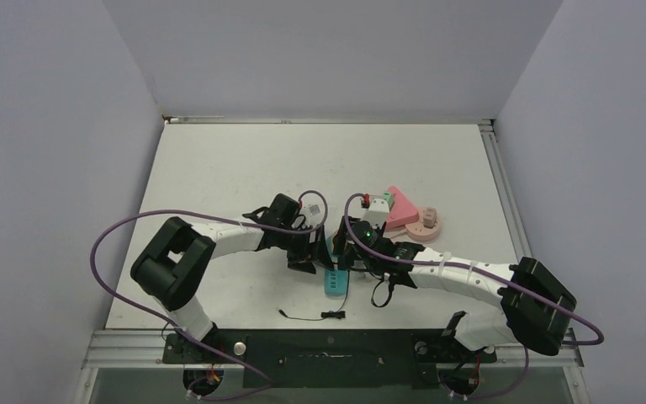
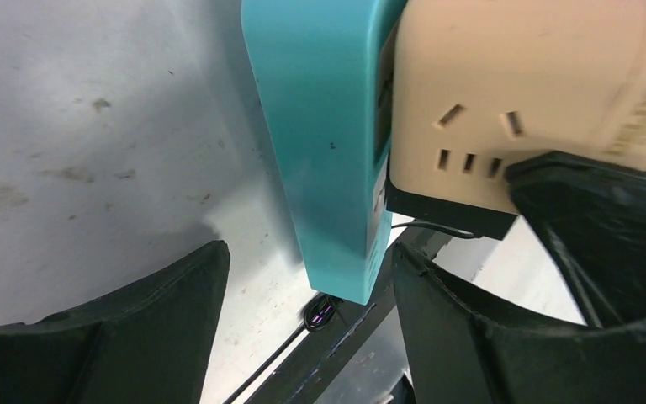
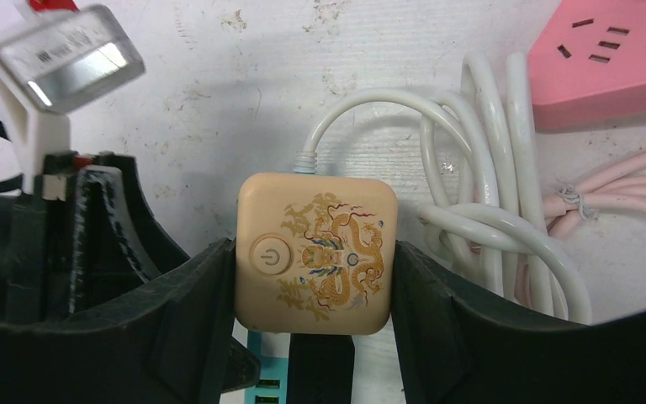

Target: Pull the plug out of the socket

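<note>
- The beige plug (image 3: 315,252), a square block with a gold dragon and a round power button on its back, sits exactly between the two black fingers (image 3: 177,311) of the right gripper (image 3: 313,252). Both fingers press on its sides, so this gripper is clenched on the plug.
- The plug is pushed into the face of the teal power strip (image 2: 328,143), near the middle of the table (image 1: 235,168), where the two arms meet.
- The left gripper (image 2: 309,252) has the strip between its jaws, near the strip's end. One finger (image 2: 151,328) stands apart from the strip with bare table showing between them. The other finger (image 2: 471,328) is just beside the strip, and I cannot tell if it touches. So these jaws are released around the strip, not grasping it.
- A white cord (image 3: 488,168) comes out of the strip's end behind the plug and lies in loops just beside it.
- A pink socket block (image 3: 614,59) and a pink cord (image 3: 622,202) lie beyond the white loops.
- A thin black cable (image 1: 315,316) lies on the table near the arms' bases.
- The table is white, with small scuffs and grey spots.
- Plain pale walls (image 1: 320,50) close it on the left, right and far sides.
</note>
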{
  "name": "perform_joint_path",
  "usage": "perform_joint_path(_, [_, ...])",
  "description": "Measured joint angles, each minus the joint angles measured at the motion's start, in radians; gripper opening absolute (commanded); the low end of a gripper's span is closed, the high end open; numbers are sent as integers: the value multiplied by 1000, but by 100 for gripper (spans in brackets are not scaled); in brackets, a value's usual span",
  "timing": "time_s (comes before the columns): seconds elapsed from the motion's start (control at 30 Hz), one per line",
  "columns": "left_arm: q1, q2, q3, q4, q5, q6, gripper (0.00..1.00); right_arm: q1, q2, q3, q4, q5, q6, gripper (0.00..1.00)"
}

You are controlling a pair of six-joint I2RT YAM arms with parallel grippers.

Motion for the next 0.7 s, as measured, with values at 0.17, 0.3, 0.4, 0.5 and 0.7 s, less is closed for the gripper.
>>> perform_joint_path(0.17, [-22,35,-18,35,44,-42,63,0,0,-2,1,4,10,5])
perform_joint_path(0.3, [-32,51,-25,80,65,-72,55,0,0,-6,2,6,14,5])
perform_joint_path(0.4, [-37,73,-30,106,87,-93,43,0,0,-7,2,6,16,5])
perform_joint_path(0.5, [-37,81,-34,120,106,-110,36,0,0,-9,2,6,19,5])
perform_joint_path(0.7, [-37,81,-34,132,120,-122,19,0,0,-16,2,10,29,5])
